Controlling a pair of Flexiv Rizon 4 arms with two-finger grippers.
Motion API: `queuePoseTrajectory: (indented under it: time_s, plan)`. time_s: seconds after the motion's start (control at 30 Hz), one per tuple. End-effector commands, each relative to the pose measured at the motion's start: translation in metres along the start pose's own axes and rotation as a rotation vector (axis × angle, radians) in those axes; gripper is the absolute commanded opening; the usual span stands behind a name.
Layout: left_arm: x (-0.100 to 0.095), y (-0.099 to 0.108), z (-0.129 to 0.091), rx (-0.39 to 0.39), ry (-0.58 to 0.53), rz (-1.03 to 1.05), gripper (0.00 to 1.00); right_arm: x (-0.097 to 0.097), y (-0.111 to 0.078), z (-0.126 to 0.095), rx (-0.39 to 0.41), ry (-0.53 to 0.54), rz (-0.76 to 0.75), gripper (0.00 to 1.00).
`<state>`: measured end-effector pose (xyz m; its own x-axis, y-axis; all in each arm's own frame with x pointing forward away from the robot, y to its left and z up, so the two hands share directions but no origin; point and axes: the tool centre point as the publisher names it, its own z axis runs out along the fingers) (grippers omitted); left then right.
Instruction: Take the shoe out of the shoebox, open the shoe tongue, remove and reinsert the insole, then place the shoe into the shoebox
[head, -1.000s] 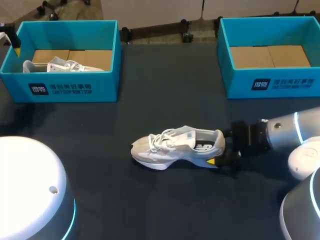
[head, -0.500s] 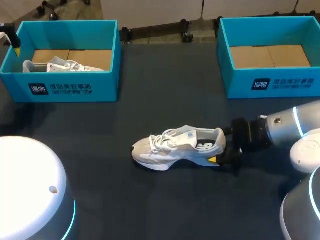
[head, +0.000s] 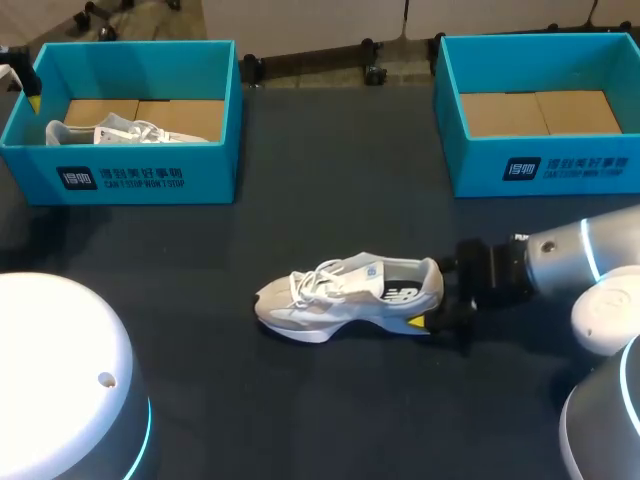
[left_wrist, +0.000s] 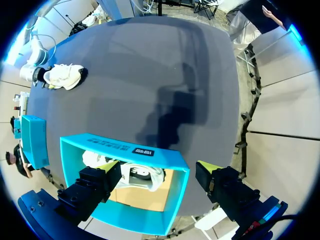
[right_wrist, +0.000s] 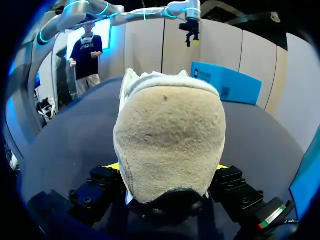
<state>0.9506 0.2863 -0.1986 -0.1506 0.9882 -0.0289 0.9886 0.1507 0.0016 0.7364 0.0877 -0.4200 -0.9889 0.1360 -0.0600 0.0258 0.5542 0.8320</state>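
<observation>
Mid-table, the white-and-beige laced sneaker (head: 345, 290) stands on its sole, toe pointing left, its heel pinched from both sides by the right gripper (head: 436, 296), probably to steady it for tongue and insole work. Far left, the left gripper (left_wrist: 159, 167) hangs wide open, empty, over the turquoise cardboard shoebox (head: 150, 180).

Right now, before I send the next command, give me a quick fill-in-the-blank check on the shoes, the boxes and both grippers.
1. On the table, the right gripper is shut on the shoe at its ____.
2. The other shoe lies inside the ____ shoebox.
3. The left gripper hangs above that box with its fingers ____.
Missing words: heel; left; open.
</observation>
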Motion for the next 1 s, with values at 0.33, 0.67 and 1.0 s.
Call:
queuePoseTrajectory:
  time_s: [0.33,0.67,1.0]
  plan:
    - [0.0,-0.002,0.0,-0.004,0.001,0.0,1.0,-0.001,0.001,0.005,0.006,0.002,0.002,0.0]
    - [0.0,-0.002,0.0,-0.004,0.001,0.0,1.0,-0.001,0.001,0.005,0.006,0.002,0.002,0.0]
    - [-0.043,-0.008,-0.006,0.061,0.042,-0.525,1.0,-0.001,0.001,0.005,0.006,0.002,0.002,0.0]
